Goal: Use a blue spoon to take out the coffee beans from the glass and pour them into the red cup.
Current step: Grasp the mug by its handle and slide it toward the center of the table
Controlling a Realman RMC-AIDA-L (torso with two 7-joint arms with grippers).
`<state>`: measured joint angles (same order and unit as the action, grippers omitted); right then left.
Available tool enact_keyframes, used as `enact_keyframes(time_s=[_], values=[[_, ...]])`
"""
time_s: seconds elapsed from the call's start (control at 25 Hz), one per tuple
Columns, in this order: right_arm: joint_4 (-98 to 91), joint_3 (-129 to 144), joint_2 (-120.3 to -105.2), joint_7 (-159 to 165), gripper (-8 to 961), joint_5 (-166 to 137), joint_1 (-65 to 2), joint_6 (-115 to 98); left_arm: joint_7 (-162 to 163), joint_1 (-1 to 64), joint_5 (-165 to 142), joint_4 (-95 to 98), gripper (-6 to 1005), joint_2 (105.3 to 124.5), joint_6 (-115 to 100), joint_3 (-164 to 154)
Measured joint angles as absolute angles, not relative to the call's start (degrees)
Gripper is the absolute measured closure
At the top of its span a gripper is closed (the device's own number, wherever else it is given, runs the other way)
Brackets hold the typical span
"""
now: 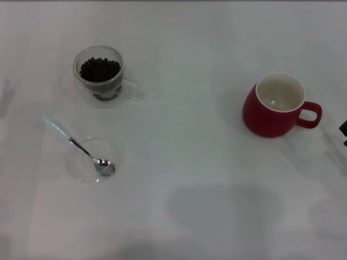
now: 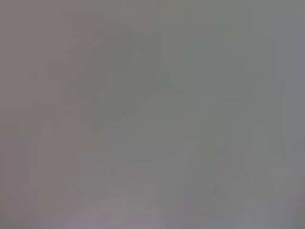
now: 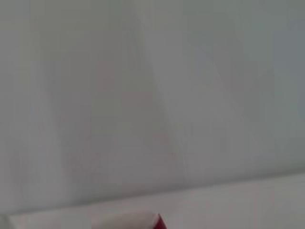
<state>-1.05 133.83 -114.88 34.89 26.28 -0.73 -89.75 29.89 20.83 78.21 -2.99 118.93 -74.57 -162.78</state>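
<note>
The glass [image 1: 100, 76] stands on the table [image 1: 184, 162] at the far left, with the beans [image 1: 100, 69] in it. Just before it lies the saucer [image 1: 92, 160], and the spoon [image 1: 81, 147] rests on it, bowl inside. The cup [image 1: 276, 105] stands well apart at the right.

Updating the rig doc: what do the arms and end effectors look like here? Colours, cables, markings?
Very little shows. The head view has only a small black angular sliver at its right edge, probably the right end effector. No cables or markings can be made out. The left one is out of view, and neither wrist view shows its own hardware.
</note>
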Motion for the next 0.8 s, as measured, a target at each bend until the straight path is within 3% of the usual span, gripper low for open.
enact_keyframes(time_s=[0.8], values=[[-6.72, 134.52, -115.05, 34.27, 114, 25.12, -5.65, -72.62, 29.88, 21.46, 76.18, -4.02, 125, 118.56, -74.57, -162.78]])
